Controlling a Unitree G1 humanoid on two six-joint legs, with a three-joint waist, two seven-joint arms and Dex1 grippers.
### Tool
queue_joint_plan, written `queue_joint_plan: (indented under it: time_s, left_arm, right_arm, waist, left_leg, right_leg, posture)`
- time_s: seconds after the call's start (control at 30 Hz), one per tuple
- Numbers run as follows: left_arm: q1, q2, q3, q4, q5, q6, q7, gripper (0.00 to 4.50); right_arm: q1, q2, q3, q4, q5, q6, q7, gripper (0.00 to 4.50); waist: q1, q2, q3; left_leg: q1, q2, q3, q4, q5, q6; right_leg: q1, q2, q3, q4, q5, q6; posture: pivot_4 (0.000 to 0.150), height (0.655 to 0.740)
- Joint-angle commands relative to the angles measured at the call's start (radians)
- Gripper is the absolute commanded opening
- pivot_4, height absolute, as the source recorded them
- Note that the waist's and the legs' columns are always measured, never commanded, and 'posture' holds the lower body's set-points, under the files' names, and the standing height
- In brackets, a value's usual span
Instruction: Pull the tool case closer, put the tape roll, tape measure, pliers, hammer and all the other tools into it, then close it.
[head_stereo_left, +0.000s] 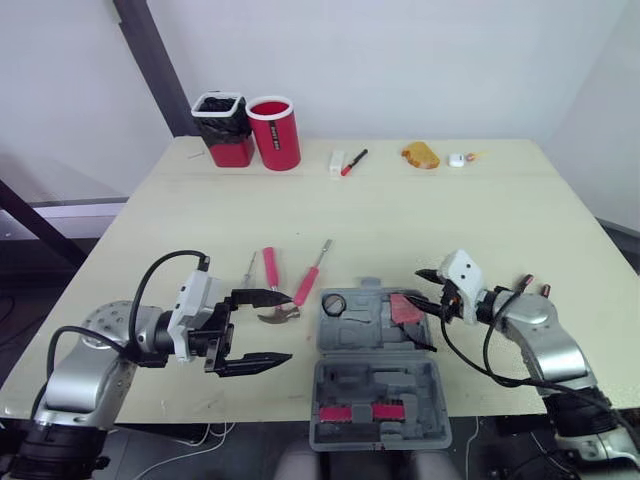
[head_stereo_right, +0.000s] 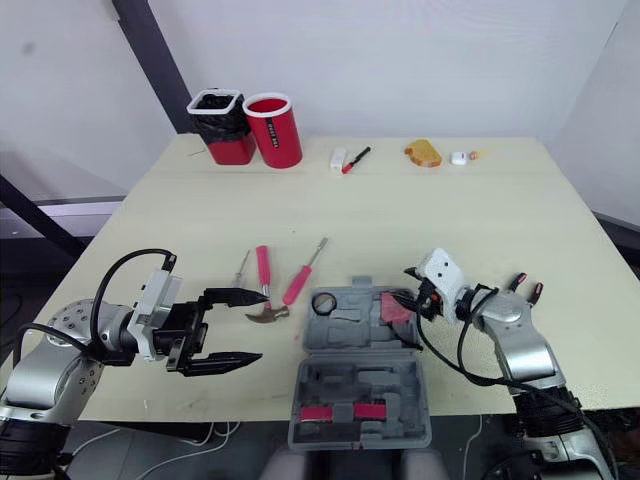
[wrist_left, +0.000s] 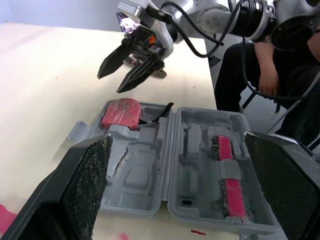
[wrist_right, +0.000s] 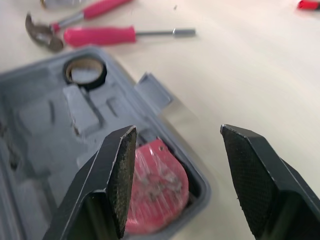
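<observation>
The grey tool case (head_stereo_left: 378, 382) lies open at the near edge of the worktop (head_stereo_left: 450, 220), between the 2 arms, with its tray half farther from the robot and its lid half toward it. In the tray, the tape roll (head_stereo_left: 334, 303) sits in the far left corner and the red tape measure (wrist_right: 155, 185) in the far right corner. A pink strip (head_stereo_left: 360, 412) crosses the lid half. The right gripper (head_stereo_left: 414, 285) hangs at the case's right side, just over the tape measure, with its 2 fingers spread and nothing between them. The left gripper (head_stereo_left: 291, 326) hovers just left of the case, its fingers wide apart and also holding nothing. Three tools lie on the worktop left of the case and beyond that gripper. The hammer (head_stereo_left: 271, 275) has its head toward the robot, a pink-handled driver (head_stereo_left: 308, 286) lies slanted beside it, and a thin screwdriver (head_stereo_left: 248, 270) lies farther left. Along the far edge stand a red cup (head_stereo_left: 274, 133) and a black-lined red container (head_stereo_left: 224, 130), touching side by side. To their right are a small white block (head_stereo_left: 336, 163), a red marker (head_stereo_left: 353, 162), a yellow lump (head_stereo_left: 421, 155) and a small white item (head_stereo_left: 456, 159). A person's hand (wrist_left: 266, 82) shows beyond the worktop in the left wrist view.
</observation>
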Motion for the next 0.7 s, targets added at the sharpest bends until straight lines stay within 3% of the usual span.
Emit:
queue_joint_plan:
  time_s: [0.03,0.27,0.37,0.47,0.7]
  left_arm:
    - [-0.011,0.006,0.022,-0.004,-0.006,-0.009,-0.003,4.5]
    - [-0.003,0.013,0.028,-0.007,-0.009,0.0,-0.001,4.5]
    - [-0.001,0.016,0.032,-0.008,-0.009,0.0,-0.001,4.5]
    - [0.005,0.02,0.039,-0.013,-0.011,0.002,0.002,4.5]
    - [0.015,0.022,0.045,-0.019,-0.012,0.004,0.008,4.5]
  right_arm:
    - [0.012,0.001,-0.02,0.025,0.017,-0.075,-0.027,2.83]
    - [0.034,0.034,-0.011,0.116,0.065,-0.203,-0.013,2.83]
    - [0.024,0.05,-0.005,0.169,0.062,-0.251,-0.024,1.95]
    - [0.01,0.056,0.0,0.211,0.042,-0.287,-0.049,0.6]
    - [0.006,0.057,0.019,0.28,0.028,-0.346,-0.05,0.6]
  waist:
    - [0.0,0.0,0.0]
    - [-0.001,0.0,0.0]
    - [0.0,0.0,0.0]
    - [0.0,0.0,0.0]
    - [-0.001,0.0,0.0]
  left_leg:
    - [0.0,0.0,0.0,0.0,0.0,0.0]
    - [0.0,0.0,0.0,0.0,0.0,0.0]
    - [0.0,0.0,0.0,0.0,0.0,0.0]
    - [0.0,0.0,0.0,0.0,0.0,0.0]
    - [0.0,0.0,0.0,0.0,0.0,0.0]
  right_leg:
    - [0.0,0.0,0.0,0.0,0.0,0.0]
    - [0.0,0.0,0.0,0.0,0.0,0.0]
    - [0.0,0.0,0.0,0.0,0.0,0.0]
    - [0.0,0.0,0.0,0.0,0.0,0.0]
    - [0.0,0.0,0.0,0.0,0.0,0.0]
  posture:
    - [0.15,0.7371]
    - [0.15,0.7371]
    - [0.15,0.7371]
    - [0.15,0.7371]
    - [0.15,0.7371]
